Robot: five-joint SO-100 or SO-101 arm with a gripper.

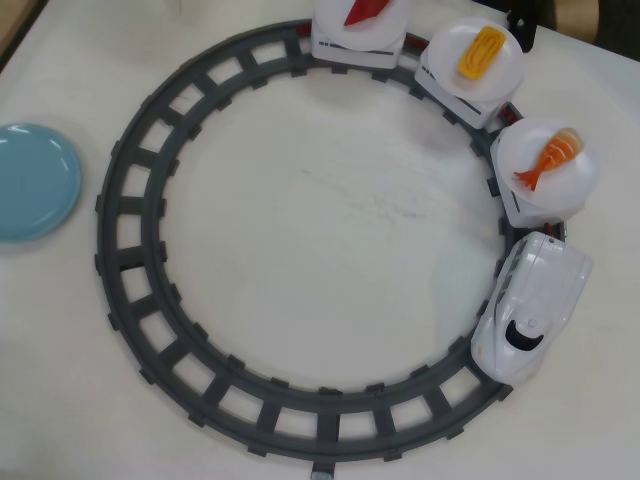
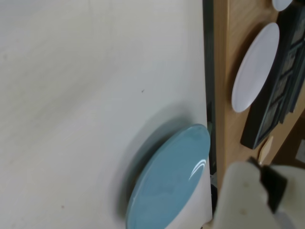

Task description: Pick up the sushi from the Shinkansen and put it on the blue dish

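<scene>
In the overhead view the orange-and-white shrimp sushi (image 1: 549, 158) lies on the round white plate of the first car, right behind the white Shinkansen (image 1: 535, 305) at the right of the track. The blue dish (image 1: 30, 182) sits at the left edge of the table, outside the track. The arm does not show in the overhead view. The wrist view shows the blue dish (image 2: 169, 181) close below, and a cream-and-black part of my gripper (image 2: 248, 198) at the bottom right corner. Its fingertips are out of frame, and nothing shows in it.
A grey circular track (image 1: 130, 260) fills the table. Two more cars carry a yellow egg piece (image 1: 480, 52) and a red tuna piece (image 1: 367, 10) at the top. In the wrist view a wooden surface beyond the table edge holds a white plate (image 2: 255, 67) and a dark object (image 2: 281, 86).
</scene>
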